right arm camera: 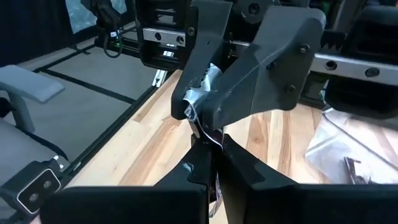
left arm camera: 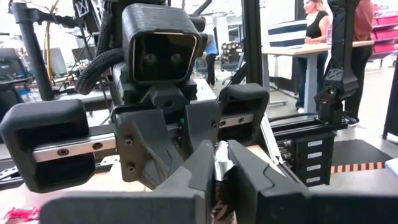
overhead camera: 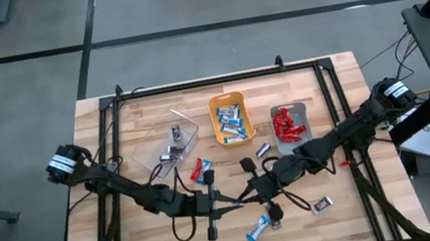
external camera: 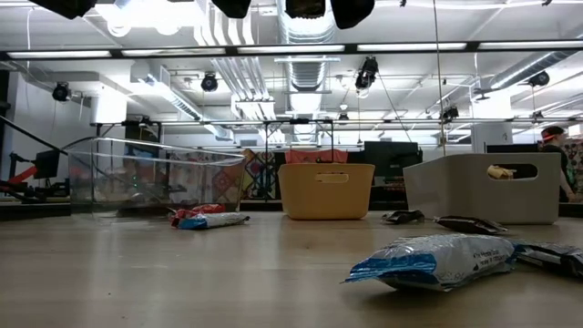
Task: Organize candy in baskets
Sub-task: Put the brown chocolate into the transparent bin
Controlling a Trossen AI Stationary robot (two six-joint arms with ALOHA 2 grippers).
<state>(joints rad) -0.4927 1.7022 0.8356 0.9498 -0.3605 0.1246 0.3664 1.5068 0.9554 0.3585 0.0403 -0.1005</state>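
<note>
A silver-grey wrapped candy hangs in the air above the middle of the table, near its front. My left gripper and my right gripper meet tip to tip there, both shut on it. At the back stand the three baskets: the clear one with dark candies, the orange one with blue-and-white candies, and the grey one with red candies. Loose candies lie flat on the wood: a red and a blue one, a blue-and-white one and a dark one. My left gripper pinches the candy's crinkled silver wrapper end between its two fingers. The fingers come level from the table's left side. The candy is clear of the table. My right gripper pinches the candy's darker other end between its two fingers, coming nearly level from the table's right side. The two pairs of fingertips almost touch.
A black frame runs around the wooden tabletop. Another dark candy lies in front of the grey basket. In the low view a blue-and-white candy lies close to the camera. People stand in the room beyond the table.
</note>
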